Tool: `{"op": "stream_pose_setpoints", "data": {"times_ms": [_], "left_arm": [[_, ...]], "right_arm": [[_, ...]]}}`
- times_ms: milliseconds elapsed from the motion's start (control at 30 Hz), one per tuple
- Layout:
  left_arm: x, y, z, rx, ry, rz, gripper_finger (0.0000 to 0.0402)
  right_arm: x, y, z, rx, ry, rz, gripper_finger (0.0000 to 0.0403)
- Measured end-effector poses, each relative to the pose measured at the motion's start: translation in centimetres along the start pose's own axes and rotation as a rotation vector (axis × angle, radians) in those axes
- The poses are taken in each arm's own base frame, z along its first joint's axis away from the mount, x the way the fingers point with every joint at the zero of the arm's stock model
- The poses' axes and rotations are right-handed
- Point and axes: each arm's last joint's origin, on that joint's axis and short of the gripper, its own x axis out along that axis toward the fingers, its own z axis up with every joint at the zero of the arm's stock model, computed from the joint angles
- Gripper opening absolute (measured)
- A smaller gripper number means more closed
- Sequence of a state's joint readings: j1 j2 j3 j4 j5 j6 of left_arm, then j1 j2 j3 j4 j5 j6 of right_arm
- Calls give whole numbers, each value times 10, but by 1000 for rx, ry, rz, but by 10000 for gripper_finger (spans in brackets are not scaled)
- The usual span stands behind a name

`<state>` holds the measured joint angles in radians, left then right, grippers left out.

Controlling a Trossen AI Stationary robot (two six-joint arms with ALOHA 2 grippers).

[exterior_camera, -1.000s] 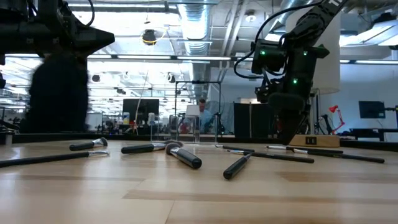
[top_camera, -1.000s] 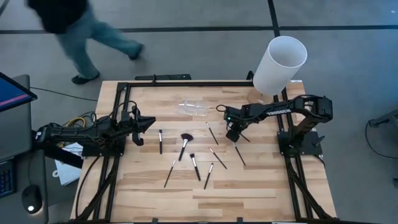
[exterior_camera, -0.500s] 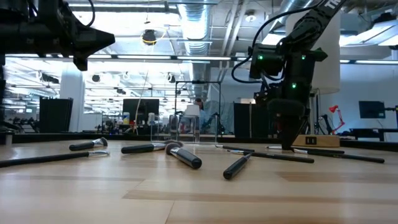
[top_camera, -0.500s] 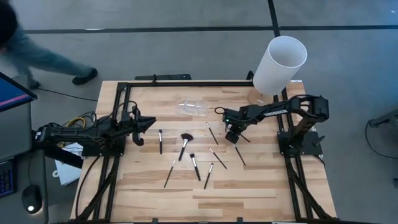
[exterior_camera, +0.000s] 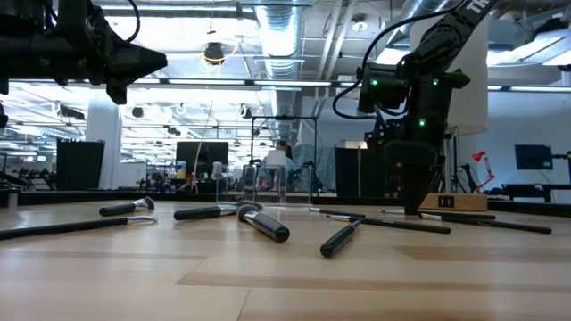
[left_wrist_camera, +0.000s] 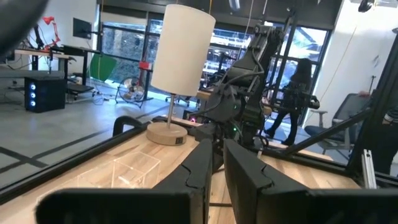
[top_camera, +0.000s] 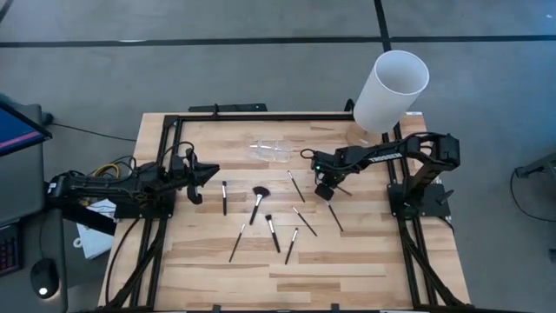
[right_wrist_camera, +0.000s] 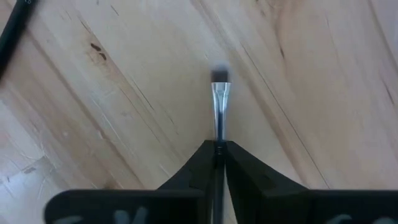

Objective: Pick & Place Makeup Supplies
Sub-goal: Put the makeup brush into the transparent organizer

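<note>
one slim makeup brush (right_wrist_camera: 220, 106) lies on the wooden table (top_camera: 347, 261), my right gripper (right_wrist_camera: 219, 147) clamped on its handle. about seven more lie loose mid-table; none placed. my left gripper (left_wrist_camera: 214, 163) hovers together, empty, at the left edge.

Stuff around the workspace, nothing fancy

Light butcher-block wooden table (top_camera: 347, 261) with a black frame (top_camera: 261, 116) running along its edges. Tall white cylinder (top_camera: 391, 91) up at the far right corner, standing on a round wooden base (left_wrist_camera: 166, 133). Small clear plastic holder (top_camera: 274, 151) lying on its side near the far middle of the table. Grey floor (top_camera: 261, 61) all around, crossed by dark lines. Monitor corner (top_camera: 17, 130) and a mouse (top_camera: 42, 280) off to the left, plus some yellow cables (top_camera: 111, 168). Open office in the background, with a person (left_wrist_camera: 297, 93) standing over by the windows.
</note>
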<state>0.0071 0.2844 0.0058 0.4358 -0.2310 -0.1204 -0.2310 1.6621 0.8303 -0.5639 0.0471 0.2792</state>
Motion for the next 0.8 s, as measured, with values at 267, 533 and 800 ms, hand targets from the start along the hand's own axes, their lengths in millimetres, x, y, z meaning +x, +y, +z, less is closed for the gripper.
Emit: {"op": "stream_pose_setpoints", "data": {"times_ms": [267, 533, 800], "left_arm": [[0, 0, 1, -1, -6, -1, 40], [0, 0, 1, -2, -9, -1, 40], [0, 0, 1, 1, -9, -1, 40]], "right_arm": [[0, 0, -1, -19, 5, -4, 15], [-4, 1, 4, -26, 5, -4, 11], [-26, 2, 12, -50, -74, 16, 15]]}}
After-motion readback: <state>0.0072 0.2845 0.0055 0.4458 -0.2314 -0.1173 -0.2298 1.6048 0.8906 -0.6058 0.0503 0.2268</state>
